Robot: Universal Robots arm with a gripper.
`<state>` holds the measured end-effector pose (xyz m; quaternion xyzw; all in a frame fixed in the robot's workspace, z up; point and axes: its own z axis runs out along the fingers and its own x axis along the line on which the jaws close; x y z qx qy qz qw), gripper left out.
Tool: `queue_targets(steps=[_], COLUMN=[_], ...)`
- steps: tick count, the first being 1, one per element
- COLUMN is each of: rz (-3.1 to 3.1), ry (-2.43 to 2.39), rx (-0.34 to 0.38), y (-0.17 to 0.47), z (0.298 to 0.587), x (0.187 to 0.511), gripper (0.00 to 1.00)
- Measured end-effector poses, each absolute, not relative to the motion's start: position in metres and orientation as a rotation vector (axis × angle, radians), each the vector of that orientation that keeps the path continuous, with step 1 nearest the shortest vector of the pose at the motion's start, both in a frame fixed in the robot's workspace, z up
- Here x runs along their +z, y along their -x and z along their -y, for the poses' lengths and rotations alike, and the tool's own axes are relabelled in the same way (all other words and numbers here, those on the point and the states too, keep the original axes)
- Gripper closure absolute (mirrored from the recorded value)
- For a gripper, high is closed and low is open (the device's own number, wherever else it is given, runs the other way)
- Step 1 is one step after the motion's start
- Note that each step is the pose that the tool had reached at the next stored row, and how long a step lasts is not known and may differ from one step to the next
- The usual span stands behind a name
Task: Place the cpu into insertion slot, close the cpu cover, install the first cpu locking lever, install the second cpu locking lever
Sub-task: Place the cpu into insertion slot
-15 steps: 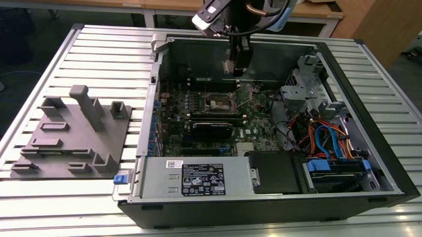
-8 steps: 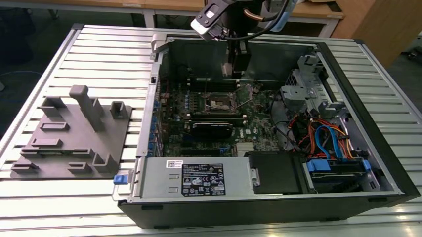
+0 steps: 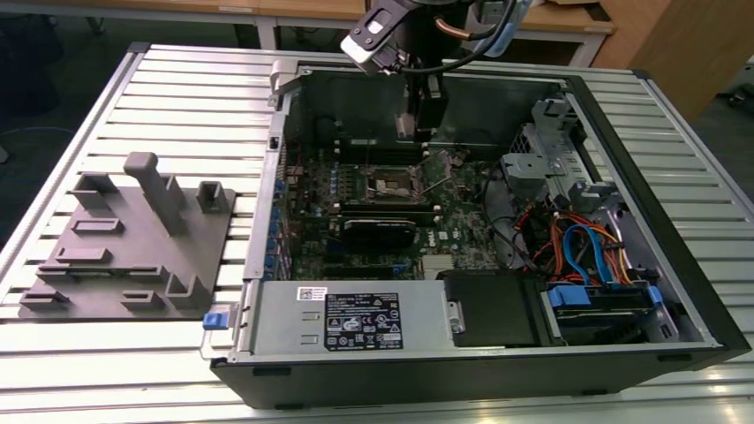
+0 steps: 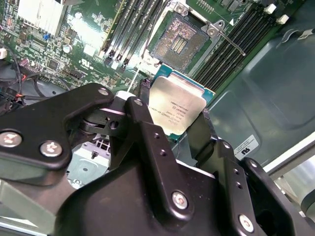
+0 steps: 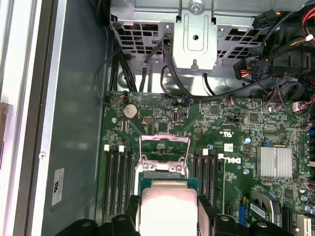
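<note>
Looking at the cpu (image 4: pixel 179 103) first, it's pinched by two opposite edges in the gripper (image 4: pixel 173 115) and held above the green motherboard (image 5: pixel 236 128), just short of the insertion slot (image 4: pixel 179 42). For this placing step it's probably best kept level, squared up with the socket's rim and eased straight down rather than slid, since those contacts look easily bent. The cpu cover (image 5: pixel 165 138) is seen flipped up inside the open computer case (image 3: pixel 471 380), so the way in looks clear.
</note>
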<state>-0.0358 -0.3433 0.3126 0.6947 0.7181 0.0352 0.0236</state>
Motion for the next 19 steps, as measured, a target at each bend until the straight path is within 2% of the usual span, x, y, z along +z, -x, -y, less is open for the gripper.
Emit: queue_targets(steps=[19], rz=[-2.202], ry=[-2.171], rx=[0.108], y=[0.040], z=[0.340], x=[0.291], gripper=[0.46])
